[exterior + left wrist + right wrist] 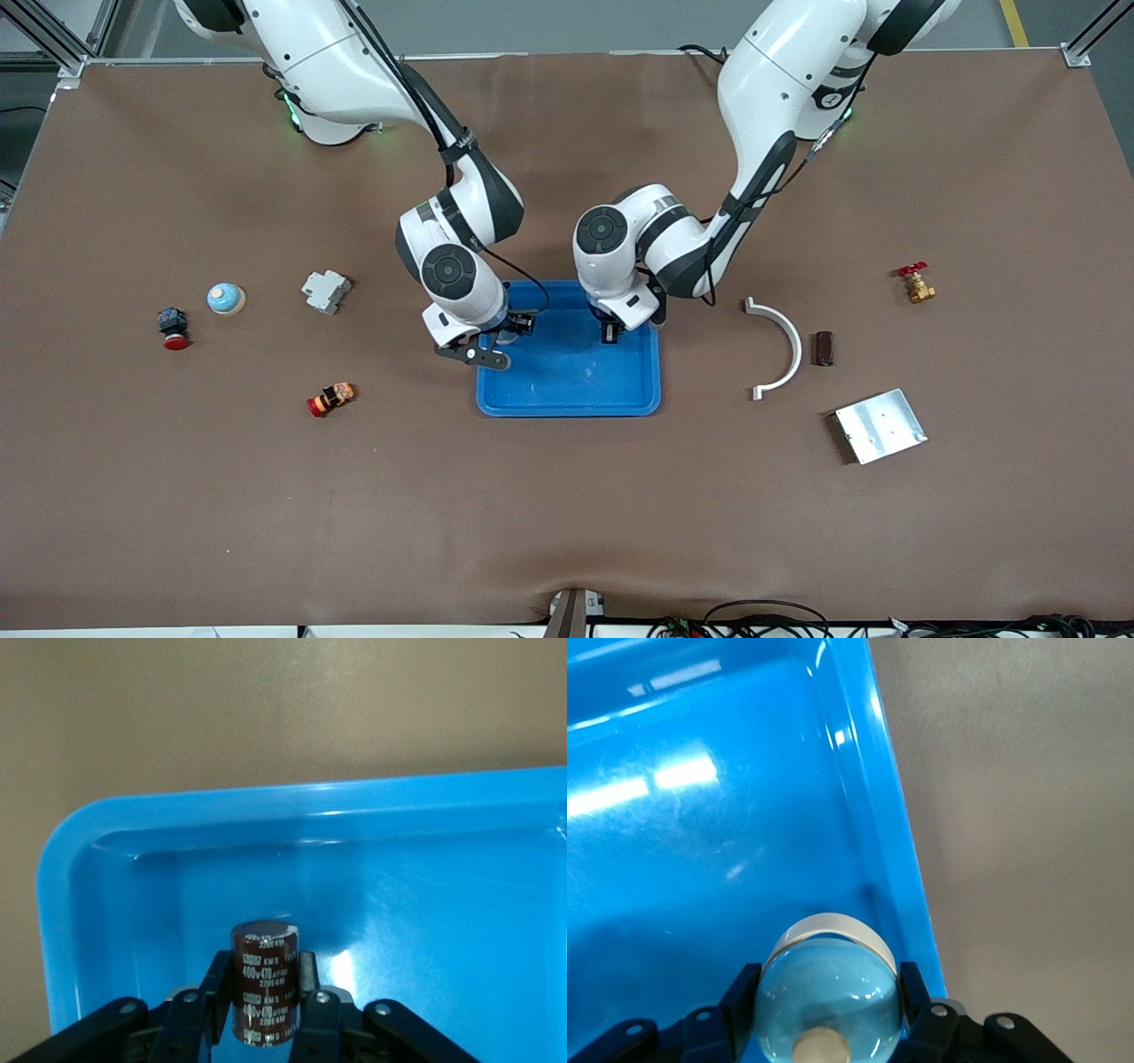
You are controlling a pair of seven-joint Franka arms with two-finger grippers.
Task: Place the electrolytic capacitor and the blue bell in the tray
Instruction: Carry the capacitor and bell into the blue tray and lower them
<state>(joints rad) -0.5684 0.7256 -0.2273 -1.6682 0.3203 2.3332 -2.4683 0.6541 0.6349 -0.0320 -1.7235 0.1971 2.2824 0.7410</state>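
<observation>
The bright-blue tray point(576, 381) lies at the table's middle. My left gripper point(611, 333) is over the tray's corner toward the left arm's end, shut on a dark brown electrolytic capacitor point(264, 979) with white print. In the left wrist view my left gripper point(264, 973) holds it on its side just above the tray floor point(399, 904). My right gripper point(512, 330) is over the tray's rim toward the right arm's end, shut on a pale blue bell point(828, 992). The right wrist view shows my right gripper point(830, 981) beside the tray wall point(877, 815).
A second blue bell point(226, 299), a grey breaker point(326, 291), a red push button point(173, 330) and a red-yellow part point(330, 399) lie toward the right arm's end. A white curved bracket point(780, 350), a second dark cylinder point(825, 348), a silver plate point(880, 425) and a brass valve point(917, 283) lie toward the left arm's end.
</observation>
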